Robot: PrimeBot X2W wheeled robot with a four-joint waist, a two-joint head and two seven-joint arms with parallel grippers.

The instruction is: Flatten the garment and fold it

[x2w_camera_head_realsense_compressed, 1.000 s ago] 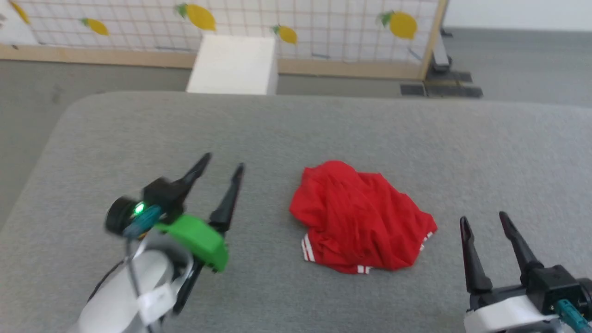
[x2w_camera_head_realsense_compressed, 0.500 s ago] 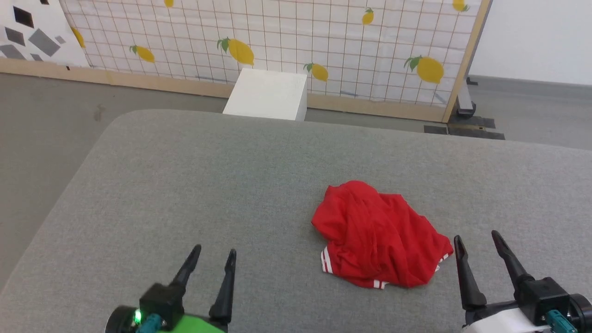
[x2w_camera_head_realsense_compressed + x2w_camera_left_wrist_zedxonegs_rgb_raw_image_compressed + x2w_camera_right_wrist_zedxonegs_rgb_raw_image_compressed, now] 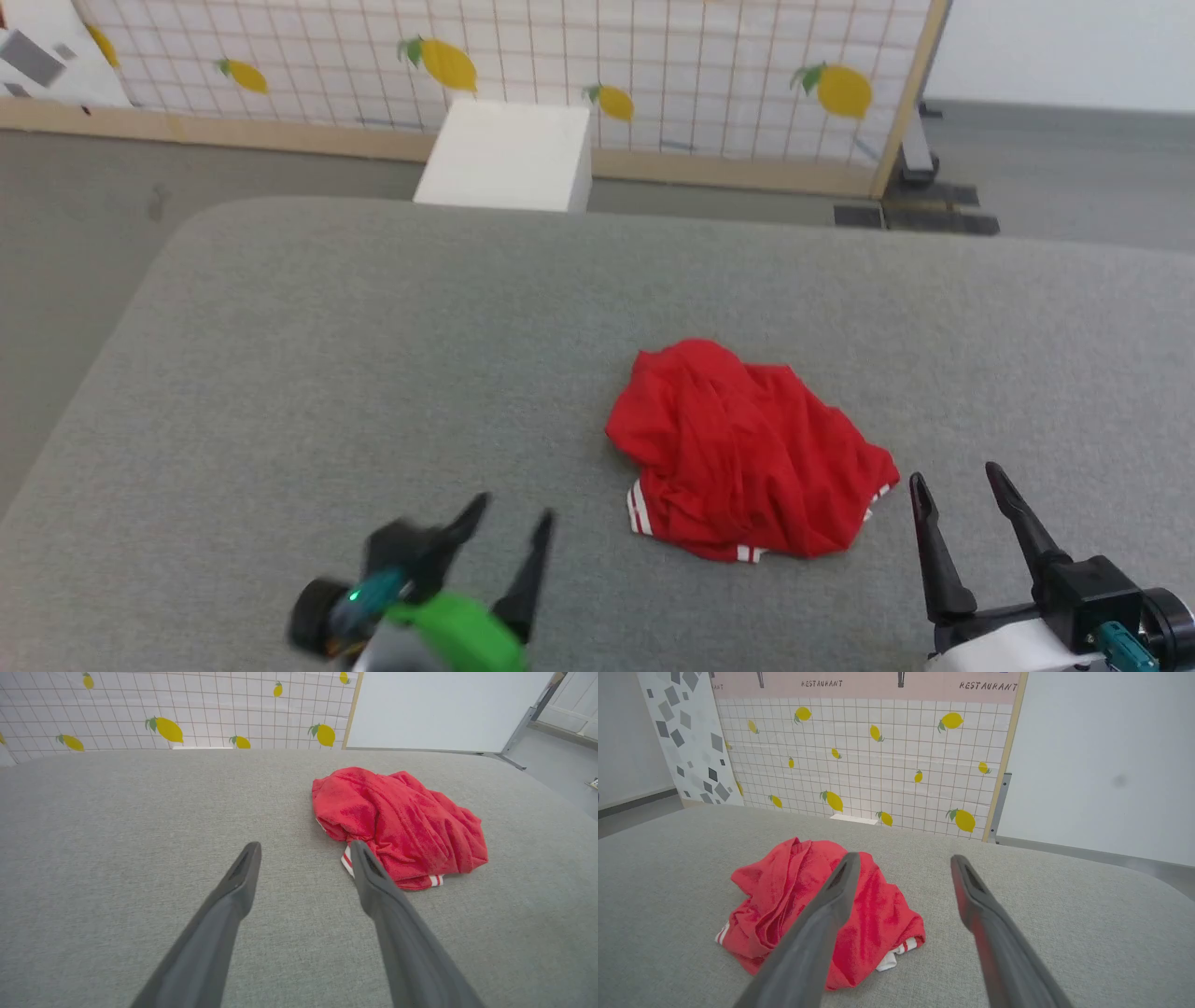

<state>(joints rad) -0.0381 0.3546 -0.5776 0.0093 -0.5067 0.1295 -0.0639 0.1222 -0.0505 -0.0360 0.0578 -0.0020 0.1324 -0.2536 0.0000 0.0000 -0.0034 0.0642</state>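
garment (image 3: 747,453) bunched, inside hidden | L gripper (image 3: 513,509) blurred, jaws apart, empty | R gripper (image 3: 954,474) jaws apart, empty, wrist cropped

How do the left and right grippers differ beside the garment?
Left gripper looks blurred, with a green mount; right gripper is sharp, on a white mount. Left sits off the garment's left side, right off its right corner. Both open, neither holds it.
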